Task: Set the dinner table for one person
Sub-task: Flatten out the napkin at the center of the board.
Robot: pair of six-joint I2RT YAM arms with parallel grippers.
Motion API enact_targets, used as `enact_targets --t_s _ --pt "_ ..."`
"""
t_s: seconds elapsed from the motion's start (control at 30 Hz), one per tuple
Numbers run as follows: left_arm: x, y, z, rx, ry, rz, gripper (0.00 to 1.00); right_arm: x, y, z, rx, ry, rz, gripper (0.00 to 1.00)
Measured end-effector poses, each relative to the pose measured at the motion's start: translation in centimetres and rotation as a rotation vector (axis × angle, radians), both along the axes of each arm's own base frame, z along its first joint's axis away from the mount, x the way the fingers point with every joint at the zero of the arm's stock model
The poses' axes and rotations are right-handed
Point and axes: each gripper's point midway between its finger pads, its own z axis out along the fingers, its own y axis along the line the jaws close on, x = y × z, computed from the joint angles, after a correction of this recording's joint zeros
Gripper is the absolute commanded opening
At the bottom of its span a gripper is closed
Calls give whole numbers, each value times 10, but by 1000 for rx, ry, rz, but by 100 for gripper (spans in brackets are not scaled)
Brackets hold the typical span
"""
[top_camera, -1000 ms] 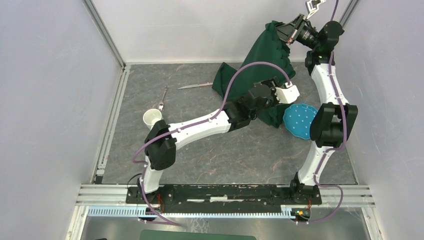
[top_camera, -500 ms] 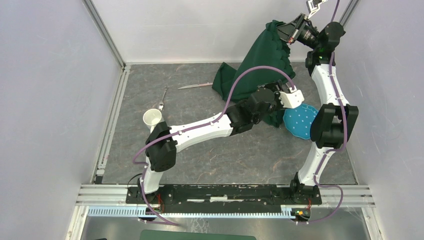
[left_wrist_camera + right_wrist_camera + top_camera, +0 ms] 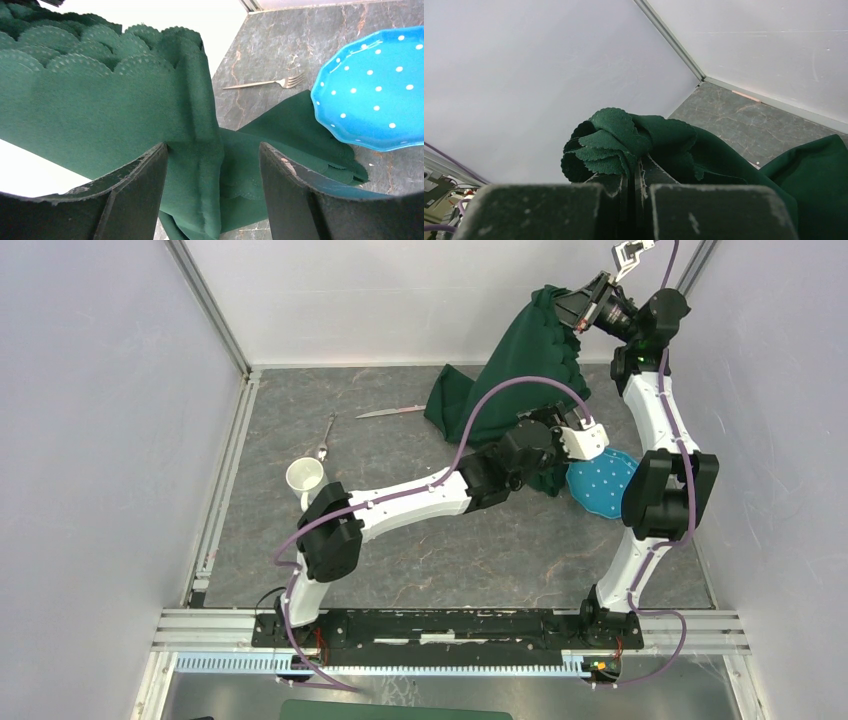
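Two grippers meet at one dark green scallop-edged cloth [image 3: 525, 360]. The right gripper [image 3: 636, 172] is pressed together on a bunched scalloped corner, which it holds high. From there the cloth hangs down to the dark-grey stone-look dinner table [image 3: 470, 550], where its lower folds rest. The left gripper [image 3: 212, 150] is at the cloth's lower part, fingers spread, with a hanging fold between them and the table beneath. A blue white-dotted plate [image 3: 600, 480] lies at the cloth's lower edge.
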Motion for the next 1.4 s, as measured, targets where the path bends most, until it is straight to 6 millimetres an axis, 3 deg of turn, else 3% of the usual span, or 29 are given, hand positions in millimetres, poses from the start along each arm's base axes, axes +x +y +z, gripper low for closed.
enact_targets --t_s 0.3,0.5,0.7,0.83,1.23,1.4 --pt "5 -3 -21 15 5 21 73 -3 0 -1 0 1 0 0" --pt "16 4 -29 -5 -17 96 58 -7 1 1 1 -5 0 0" --pt "39 19 -49 2 -47 207 32 -20 2 5 6 -12 4 0" --pt "54 39 -51 10 -67 287 4 -24 3 4 10 -10 6 0" --pt "91 75 -32 -19 -97 416 2 -28 3 8 7 -22 4 0" --pt "107 99 -21 -4 -91 460 2 -27 3 6 3 -22 0 0"
